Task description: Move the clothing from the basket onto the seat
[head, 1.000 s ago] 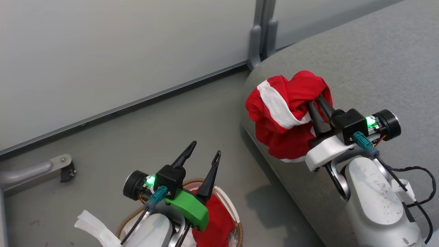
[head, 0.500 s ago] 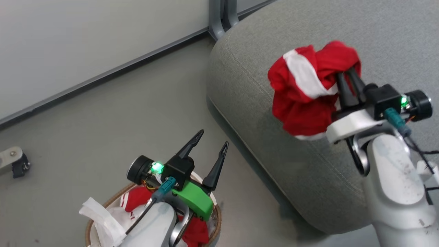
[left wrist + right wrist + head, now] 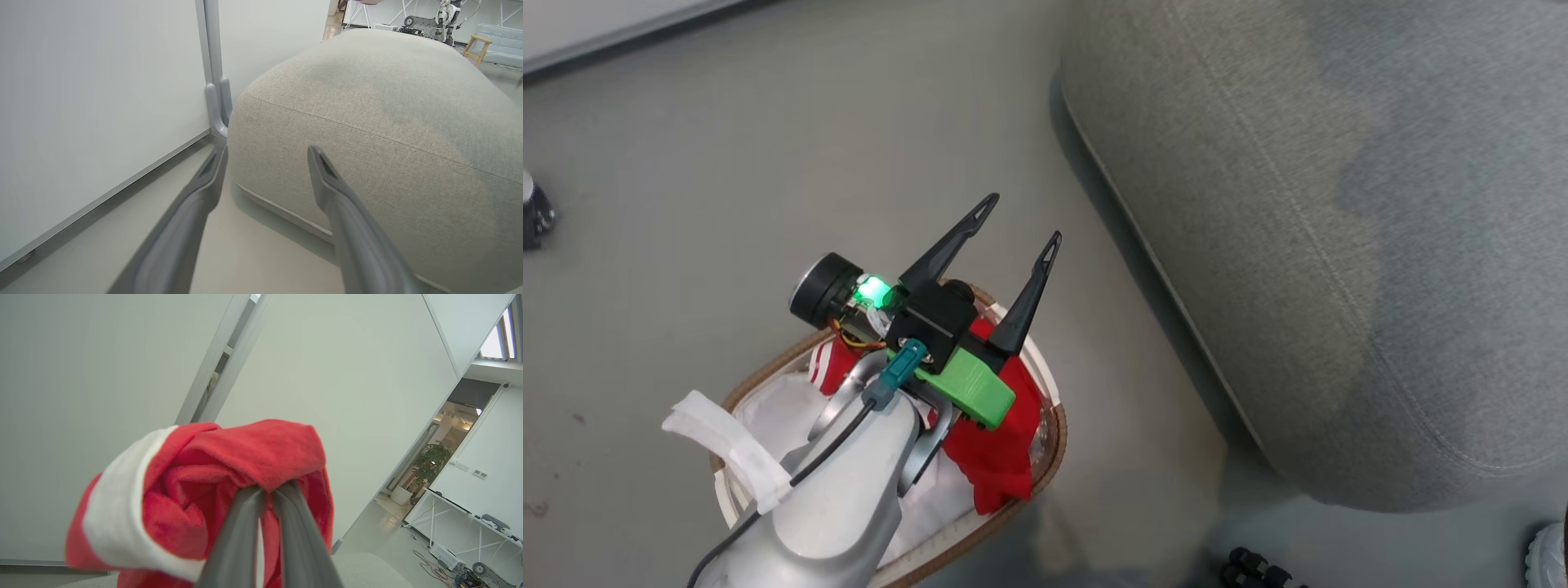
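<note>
Red and soft, the garment (image 3: pixel 253 453) with a broad white band (image 3: pixel 108 506) is bunched around the right fingers (image 3: pixel 237 539). These 2 fingers stand almost closed and pinch the cloth between them. In the right wrist view the garment hangs in front of a pale wall (image 3: pixel 347 375), and a grey corner of the seat (image 3: pixel 367 573) shows low behind it. Whether the garment touches the seat, I cannot tell.

In the head view the left fingers (image 3: pixel 947 245) are spread wide and hold nothing. They hang above the basket (image 3: pixel 1058 433) and point toward the seat (image 3: pixel 1298 245). The basket stands on the grey floor (image 3: pixel 768 163), near the rounded edge of the seat but apart from it. More red clothing (image 3: pixel 1005 457) lies inside the basket, toward its right side, on a white liner (image 3: pixel 776 404). The pale forearm (image 3: pixel 841 490) covers the middle of the basket, and a white strip (image 3: pixel 723 437) is wrapped on it.

In the left wrist view the same 2 fingers (image 3: pixel 192 212) stand wide apart. Between them shows the front side of the seat (image 3: pixel 367 122) with its stitched seam. On the left are a white wall panel (image 3: pixel 81 102) and a grey post (image 3: pixel 214 81) at the corner of the seat.
</note>
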You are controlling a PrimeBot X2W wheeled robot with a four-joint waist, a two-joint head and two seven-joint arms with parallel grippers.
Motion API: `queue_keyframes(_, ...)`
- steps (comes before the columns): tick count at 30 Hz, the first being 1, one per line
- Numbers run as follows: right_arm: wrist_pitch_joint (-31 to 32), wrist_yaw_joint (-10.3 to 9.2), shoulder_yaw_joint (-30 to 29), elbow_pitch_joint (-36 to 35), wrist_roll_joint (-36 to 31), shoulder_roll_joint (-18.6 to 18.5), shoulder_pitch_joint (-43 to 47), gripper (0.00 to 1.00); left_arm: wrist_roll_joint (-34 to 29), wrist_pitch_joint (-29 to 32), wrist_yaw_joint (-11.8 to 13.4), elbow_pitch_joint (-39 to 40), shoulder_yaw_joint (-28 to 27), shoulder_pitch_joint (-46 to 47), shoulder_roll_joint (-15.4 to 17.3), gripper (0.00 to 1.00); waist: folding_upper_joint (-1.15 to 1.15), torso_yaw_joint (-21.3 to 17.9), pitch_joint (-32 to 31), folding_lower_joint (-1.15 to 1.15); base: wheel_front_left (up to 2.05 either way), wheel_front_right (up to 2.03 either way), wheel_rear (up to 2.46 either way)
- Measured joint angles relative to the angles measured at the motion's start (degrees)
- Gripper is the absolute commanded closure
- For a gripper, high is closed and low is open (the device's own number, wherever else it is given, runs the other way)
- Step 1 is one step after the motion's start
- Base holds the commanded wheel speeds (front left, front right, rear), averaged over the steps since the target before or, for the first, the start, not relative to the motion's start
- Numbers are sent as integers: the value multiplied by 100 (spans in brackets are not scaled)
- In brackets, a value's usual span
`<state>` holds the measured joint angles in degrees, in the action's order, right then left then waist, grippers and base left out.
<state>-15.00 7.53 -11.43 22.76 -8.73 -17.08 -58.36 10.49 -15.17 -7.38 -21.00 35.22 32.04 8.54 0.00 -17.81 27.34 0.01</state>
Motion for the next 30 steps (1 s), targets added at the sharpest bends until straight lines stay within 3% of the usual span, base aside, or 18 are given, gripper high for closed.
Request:
queue_keyframes(4, 0, 0, -174, 604, -54, -394, -454, 100, -53, 0, 0, 149, -36, 163, 75, 0, 0, 184, 483, 0, 0, 0, 0)
queue_keyframes(10, 1, 0, -438, 1626, -227, -620, -699, 100, -169, 0, 30, 253, -56, 352, 123, 0, 0, 475, 1201, 1, 0, 0, 0)
queue_keyframes(16, 1, -1, -675, 2138, -313, -675, -508, 100, -197, 0, 57, 310, -70, 361, 101, 0, 0, 785, 1667, 1, 0, 0, 0)
queue_keyframes(17, 0, 0, -721, 2167, -332, -672, -465, 85, -197, -1, 59, 319, -79, 359, 101, 0, 0, 830, 1704, 1, 0, 0, 0)
queue_keyframes(18, 0, 0, -754, 2205, -344, -661, -432, 80, -197, 0, 60, 328, -96, 357, 100, 0, 0, 880, 1741, 1, 0, 0, 0)
queue_keyframes(20, 0, 0, -803, 2236, -346, -591, -350, 56, -196, 0, 76, 327, -119, 337, 98, 0, 0, 966, 1786, 1, 0, 0, 0)
queue_keyframes(21, 0, 0, -821, 2235, -345, -560, -318, 0, -196, 0, 77, 327, -123, 327, 96, 0, 0, 986, 1789, 1, 0, 0, 0)
queue_keyframes(30, 0, 0, -929, 2020, -242, -345, 423, 0, -83, 0, 81, 308, -263, 151, -35, 0, 0, 1032, 1417, 0, 0, 0, 0)
